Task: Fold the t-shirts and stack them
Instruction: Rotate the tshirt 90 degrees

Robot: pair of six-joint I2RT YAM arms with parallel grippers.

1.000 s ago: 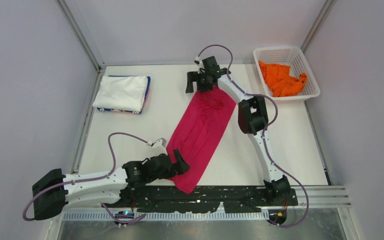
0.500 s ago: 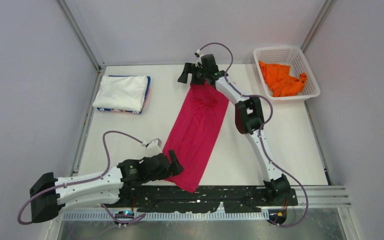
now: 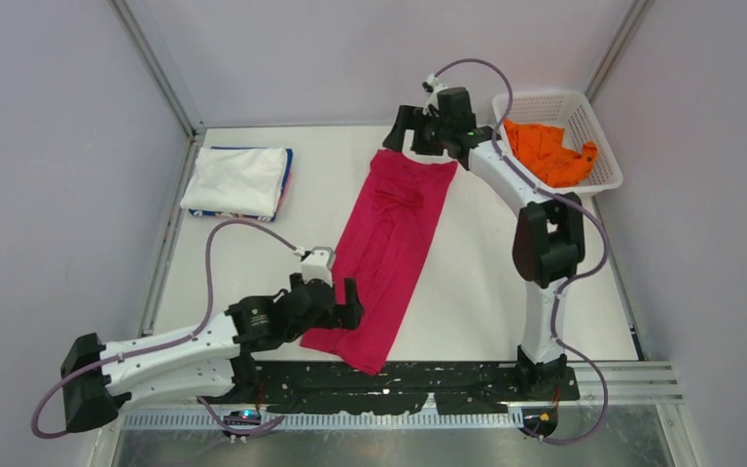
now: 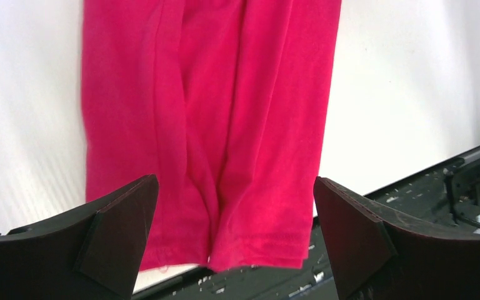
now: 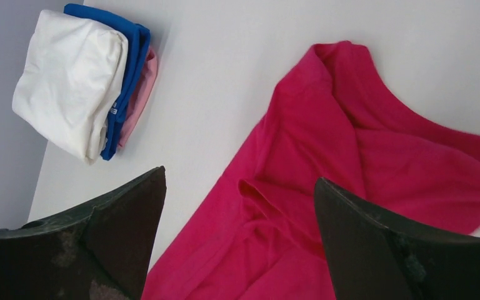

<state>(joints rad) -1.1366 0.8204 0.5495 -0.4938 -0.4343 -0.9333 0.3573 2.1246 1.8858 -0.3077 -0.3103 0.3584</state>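
Left pincer: your left gripper (image 3: pixel 329 294) (image 4: pixel 234 187) is wide apart, and nothing is pinched in it.
Under the left pincer: it sits over the near end of the magenta-pink t-shirt (image 3: pixel 394 243) (image 4: pixel 206 94). In the left wrist view one finger is over the left part of the cloth and the other is by its right edge, and you cannot tell if they touch it.
Right pincer: your right gripper (image 3: pixel 416 136) (image 5: pixel 239 181) is wide apart too – it holds nothing.
Under the right pincer: it hangs by the far end of the same shirt, where the neck hole is. That end is bunched and wrinkled.
The magenta-pink shirt: it lies flat on the white table (image 3: pixel 545 272) as one long thin strip, with its sides folded in. It slants from the near middle up to the far middle. Its bottom hem reaches the near edge of the table and pokes a little over the black rail (image 3: pixel 428 375).
The stack: at the far left of the table, well apart from both pincers, sits a neat pile of folded shirts. The white t-shirt (image 3: pixel 236 178) (image 5: pixel 69 81) is on top, the blue one (image 5: pixel 134 56) is under it, and the pink one (image 5: pixel 142 87) is at the bottom.
The basket: at the far right stands the white basket (image 3: pixel 540 94), near your right arm.
In the basket: the orange t-shirt (image 3: pixel 545 151) lies crumpled up – not folded.
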